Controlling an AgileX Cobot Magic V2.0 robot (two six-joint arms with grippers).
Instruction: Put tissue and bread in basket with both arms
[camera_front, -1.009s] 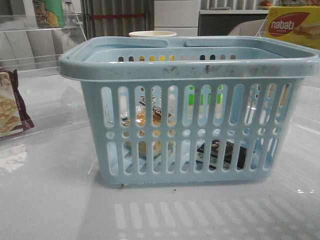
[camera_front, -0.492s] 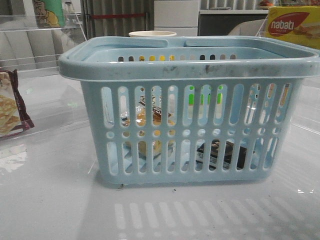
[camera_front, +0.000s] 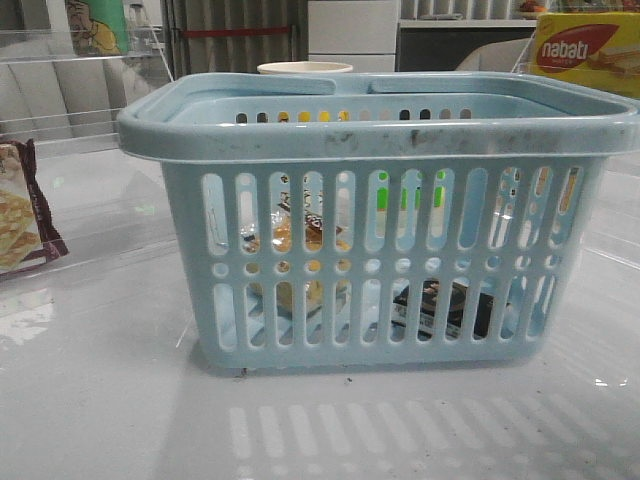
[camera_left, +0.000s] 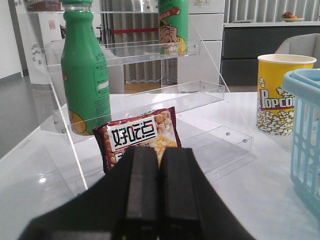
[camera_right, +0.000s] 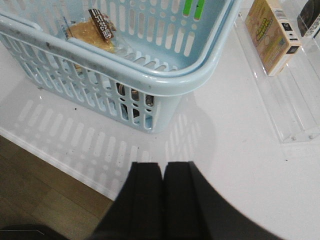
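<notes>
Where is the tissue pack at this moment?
In the front view, the tissue lies flat on the floor of the basket, on its right side, with the bread to its left.

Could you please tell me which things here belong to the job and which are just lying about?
Job: basket, bread and tissue, both inside it.
Lying about: popcorn cup, green bottle, snack bag, nabati box, cracker bag.

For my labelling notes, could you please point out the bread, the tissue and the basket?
bread (camera_front: 295, 240): front view, wrapper behind slots.
tissue (camera_front: 440, 305): front view, dark pack's middle.
basket (camera_front: 380, 135): front view, near rim.
</notes>
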